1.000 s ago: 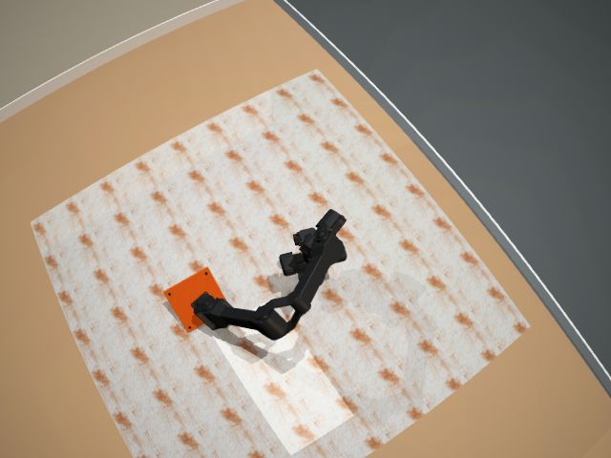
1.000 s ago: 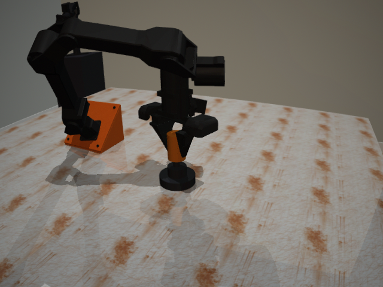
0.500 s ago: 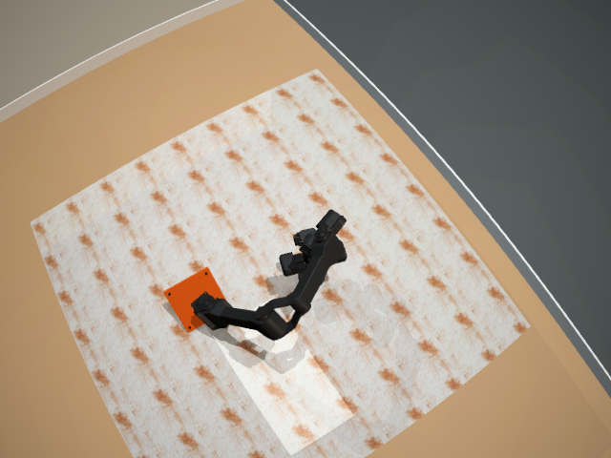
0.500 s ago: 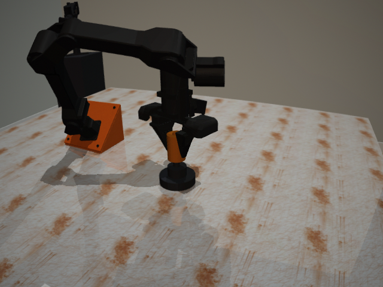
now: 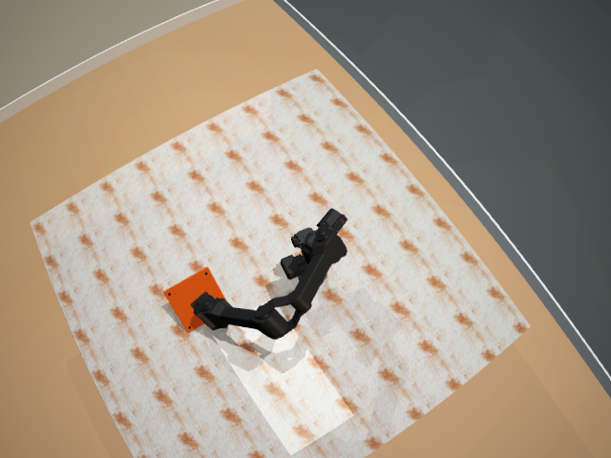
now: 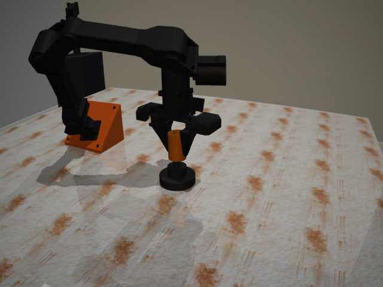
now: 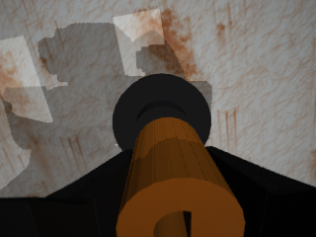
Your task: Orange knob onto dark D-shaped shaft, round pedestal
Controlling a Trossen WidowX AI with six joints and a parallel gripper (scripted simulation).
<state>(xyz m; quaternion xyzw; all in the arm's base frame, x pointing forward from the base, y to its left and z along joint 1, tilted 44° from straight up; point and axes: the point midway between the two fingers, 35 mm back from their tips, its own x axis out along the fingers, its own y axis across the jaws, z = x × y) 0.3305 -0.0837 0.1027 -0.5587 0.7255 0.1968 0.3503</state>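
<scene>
My gripper point(image 6: 176, 144) is shut on the orange knob point(image 6: 175, 144) point(image 7: 174, 173) and holds it upright, right over the black round pedestal point(image 6: 176, 181) point(image 7: 124, 118). In the exterior view the knob's lower end sits at the top of the dark shaft point(image 6: 176, 164), with a short piece of shaft showing between the knob and the pedestal. In the wrist view the knob hides the shaft; its top hole with a flat side shows at the bottom edge. In the overhead view the arm covers the gripper, and the knob does not show.
The orange wedge-shaped arm base point(image 6: 106, 126) point(image 5: 184, 293) stands at the left on the rust-patterned mat point(image 6: 278, 185) point(image 5: 197, 148). The mat lies on a tan table point(image 5: 98, 98), whose edge runs along the right side.
</scene>
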